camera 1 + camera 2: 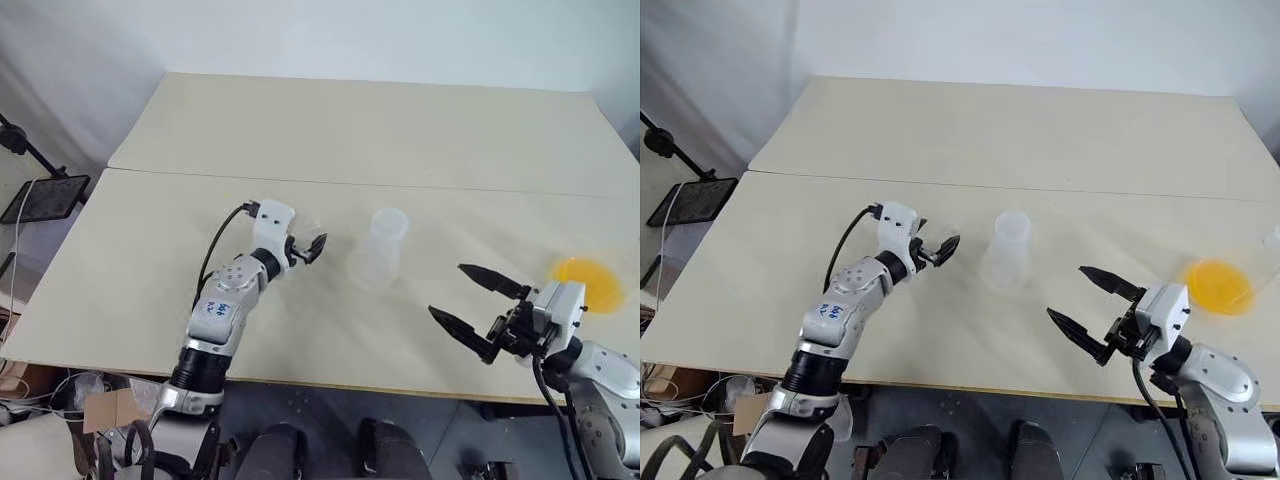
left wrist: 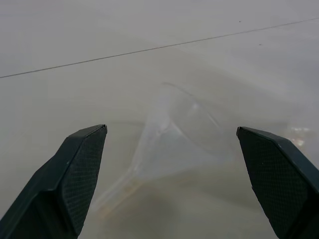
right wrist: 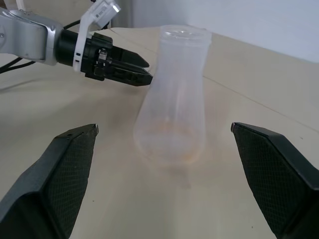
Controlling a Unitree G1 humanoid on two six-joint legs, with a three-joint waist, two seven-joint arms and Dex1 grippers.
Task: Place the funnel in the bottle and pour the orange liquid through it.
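Left gripper (image 1: 312,247) jaws spread wide; funnel (image 2: 174,144) lies on its side between them, untouched. Right gripper (image 1: 478,305) also spread, empty; bottle (image 1: 380,248) at its 10 o'clock.

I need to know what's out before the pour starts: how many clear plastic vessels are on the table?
3. The bottle stands mid-table. The funnel lies on its side by the left gripper. A flask with orange liquid sits at the right edge, partly cut off.
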